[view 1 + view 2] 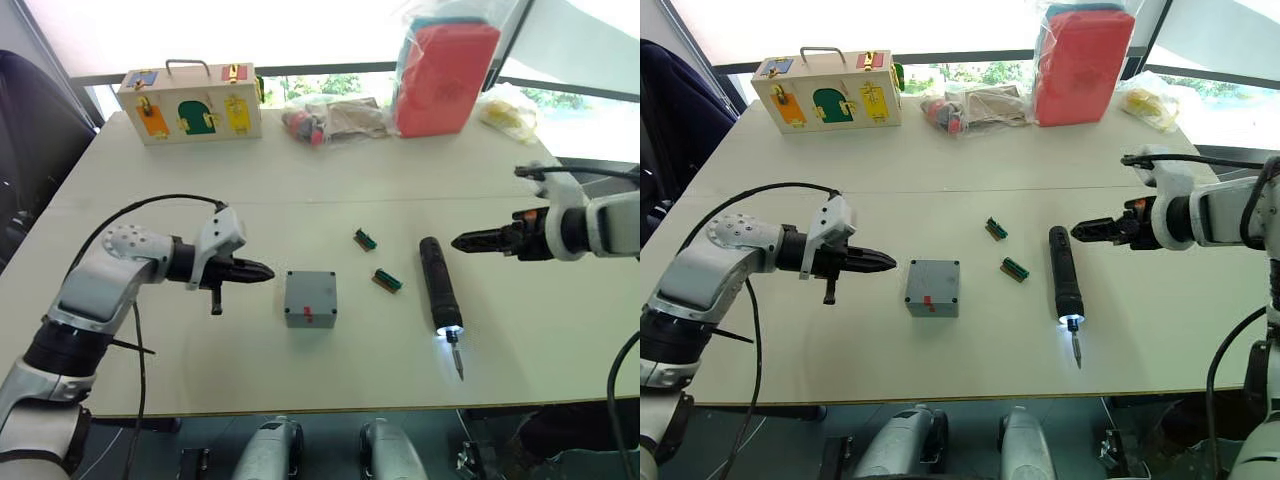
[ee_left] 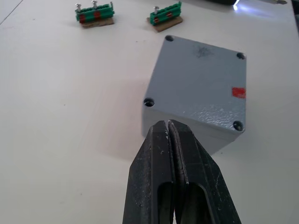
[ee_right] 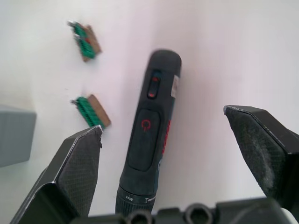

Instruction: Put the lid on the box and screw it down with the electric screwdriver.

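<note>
The grey box [image 1: 945,308] stands near the middle of the white table, and the lid [image 2: 196,84] lies flat on top of it, with corner screw holes and a small red mark showing. My left gripper [image 1: 268,271] is shut and empty, its tips a short way to the left of the box and pointing at it. The black electric screwdriver [image 1: 438,283] lies on the table to the right of the box, its tip light on and its bit towards the front edge. My right gripper [image 1: 458,241] hovers open just over the screwdriver's rear end, a finger [image 3: 84,158] on each side.
Two small green bit strips [image 1: 365,239] [image 1: 387,281] lie between the box and the screwdriver. At the back stand a wooden latch box [image 1: 190,103], a bag of odds and ends [image 1: 330,120], a red pack [image 1: 445,75] and a yellow bag [image 1: 505,108].
</note>
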